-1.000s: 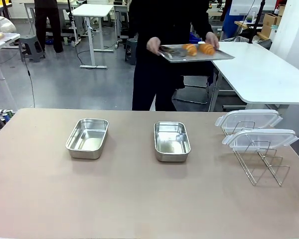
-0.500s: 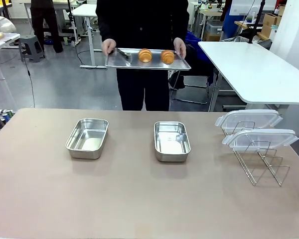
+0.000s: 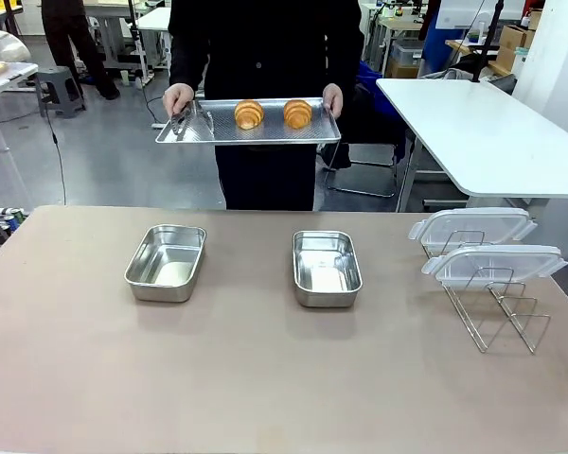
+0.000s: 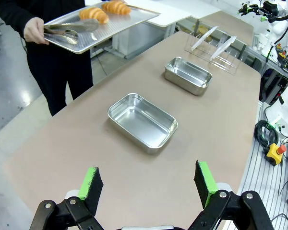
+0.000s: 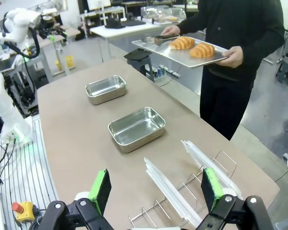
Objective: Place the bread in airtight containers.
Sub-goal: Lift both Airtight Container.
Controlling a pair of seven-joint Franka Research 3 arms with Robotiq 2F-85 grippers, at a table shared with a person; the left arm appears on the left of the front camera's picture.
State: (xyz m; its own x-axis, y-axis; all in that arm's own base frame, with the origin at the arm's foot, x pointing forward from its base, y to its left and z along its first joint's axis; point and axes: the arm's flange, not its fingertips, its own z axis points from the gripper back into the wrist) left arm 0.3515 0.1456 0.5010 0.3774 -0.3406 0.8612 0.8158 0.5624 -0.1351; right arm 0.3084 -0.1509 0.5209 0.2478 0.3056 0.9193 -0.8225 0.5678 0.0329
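Two croissants (image 3: 249,113), on person's raised tray (image 3: 270,133) beyond table (image 3: 265,378) far edge, well apart from left claw (image 4: 146,175) and right claw (image 5: 156,177): both agape, empty; left arm judged nearer.

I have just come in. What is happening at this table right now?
A person at the far side holds a perforated tray with both hands; two croissants and a pair of tongs lie on it. On the table two steel pans stand empty, and their clear lids rest on a wire rack at the robot's right. The left tool and the right tool are open and hold nothing, back from the pans.
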